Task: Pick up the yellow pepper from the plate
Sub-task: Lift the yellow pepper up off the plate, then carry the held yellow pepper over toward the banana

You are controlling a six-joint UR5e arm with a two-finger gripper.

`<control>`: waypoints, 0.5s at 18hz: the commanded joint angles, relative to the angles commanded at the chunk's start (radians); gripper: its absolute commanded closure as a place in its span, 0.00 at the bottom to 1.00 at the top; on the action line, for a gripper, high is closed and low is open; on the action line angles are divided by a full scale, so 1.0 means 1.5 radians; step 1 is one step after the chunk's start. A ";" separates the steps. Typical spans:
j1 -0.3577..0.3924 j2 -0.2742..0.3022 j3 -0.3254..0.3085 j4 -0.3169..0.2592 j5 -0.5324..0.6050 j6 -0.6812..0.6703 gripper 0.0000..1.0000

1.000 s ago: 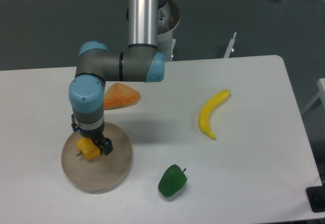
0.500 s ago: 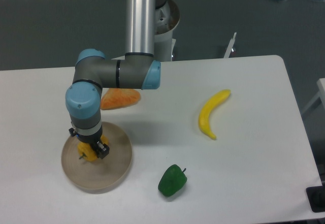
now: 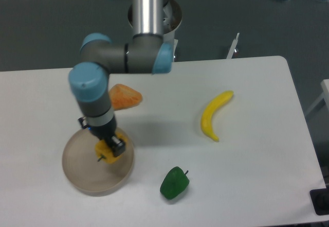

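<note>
The yellow pepper [image 3: 106, 151] is small and orange-yellow, with its dark stem pointing lower left. My gripper [image 3: 108, 147] is shut on it, fingers on either side. The pepper hangs over the right part of the round beige plate [image 3: 82, 173], which lies at the table's front left. I cannot tell whether the pepper still touches the plate. The grey and blue arm comes down from above and hides the pepper's upper side.
An orange triangular wedge [image 3: 125, 97] lies just behind the plate, partly hidden by the arm. A green pepper [image 3: 174, 182] sits to the right of the plate near the front edge. A yellow banana [image 3: 213, 115] lies further right.
My gripper has moved to the right with the yellow pepper in it, from the plate's left-centre toward its right side, and the arm's wrist has swung that way too.
</note>
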 joint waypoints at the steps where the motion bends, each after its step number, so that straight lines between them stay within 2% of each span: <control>1: 0.020 0.002 0.003 -0.013 -0.001 0.016 0.91; 4: 0.081 0.016 0.007 -0.057 0.001 0.114 0.91; 7: 0.142 0.020 0.043 -0.139 0.000 0.211 0.91; 9: 0.181 0.018 0.061 -0.171 -0.001 0.258 0.91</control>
